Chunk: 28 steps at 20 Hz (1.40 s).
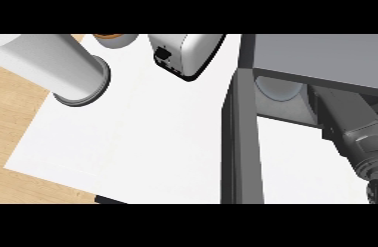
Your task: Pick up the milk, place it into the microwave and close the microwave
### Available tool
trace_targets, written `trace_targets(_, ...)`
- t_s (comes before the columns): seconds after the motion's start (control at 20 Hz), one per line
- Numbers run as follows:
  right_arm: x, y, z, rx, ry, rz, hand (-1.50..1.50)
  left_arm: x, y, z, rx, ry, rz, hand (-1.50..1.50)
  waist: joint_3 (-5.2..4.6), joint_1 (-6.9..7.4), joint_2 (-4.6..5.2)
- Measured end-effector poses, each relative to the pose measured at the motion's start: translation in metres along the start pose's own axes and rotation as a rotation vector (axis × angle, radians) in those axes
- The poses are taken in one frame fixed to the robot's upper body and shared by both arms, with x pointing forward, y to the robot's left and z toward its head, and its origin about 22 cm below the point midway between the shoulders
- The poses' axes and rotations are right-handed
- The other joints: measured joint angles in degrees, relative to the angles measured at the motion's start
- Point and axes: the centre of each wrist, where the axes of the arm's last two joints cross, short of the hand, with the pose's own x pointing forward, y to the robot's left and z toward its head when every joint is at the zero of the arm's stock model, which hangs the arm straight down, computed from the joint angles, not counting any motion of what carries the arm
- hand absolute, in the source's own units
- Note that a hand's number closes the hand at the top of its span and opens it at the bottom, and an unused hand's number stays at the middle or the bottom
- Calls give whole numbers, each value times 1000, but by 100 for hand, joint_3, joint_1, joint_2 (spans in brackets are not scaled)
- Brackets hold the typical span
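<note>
At the desk's right end the microwave [310,56] stands with its door [244,141] swung open. The door is seen edge-on as a long dark slab running toward the near edge. Inside, part of the pale glass plate [277,88] shows on the oven floor.

The milk shows nowhere: not on the bare white desk [133,141], not on the part of the glass plate that shows. It may be hidden in the oven's shadow or behind the dark shape at the right, but I cannot tell which.

That dark, jointed shape is, I take it, the right hand [347,121], reaching in through the microwave's open mouth and cut off by the view's right edge. How far open it is, and whether it has hold of anything, I cannot tell. The left hand is not to be seen.

Along the far edge sit a big grey cylinder [63,66] near the left corner, a white appliance [181,53] with a black panel, and a small brown-topped thing [114,38] between them.

As for handling, I'd expect milk to be fairly light, smooth-sided and inclined to give if squeezed. It would best be taken round the middle of its body and kept upright, and set well inside the oven so the door can swing shut past it.
</note>
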Motion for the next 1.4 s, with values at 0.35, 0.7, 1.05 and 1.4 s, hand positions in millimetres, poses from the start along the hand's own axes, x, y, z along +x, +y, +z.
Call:
trace_targets(0.35, 11, 24, -3, 15, 27, 19, -150, -4, 1, -5, -15, 23, 6, -150, 53, -23, -29)
trace_targets(0.7, 21, 37, -6, 7, -3, 19, -150, -10, 1, -7, -30, 51, 15, -150, 87, -118, -28)
trace_targets(1.05, 29, 51, -8, -54, -22, 27, -150, -18, -3, -9, -39, 73, 33, -150, 52, -256, -11)
trace_targets(1.4, 29, 60, -5, -27, -22, 37, -150, -30, -9, -5, -34, 108, 49, -150, -9, -411, -65)
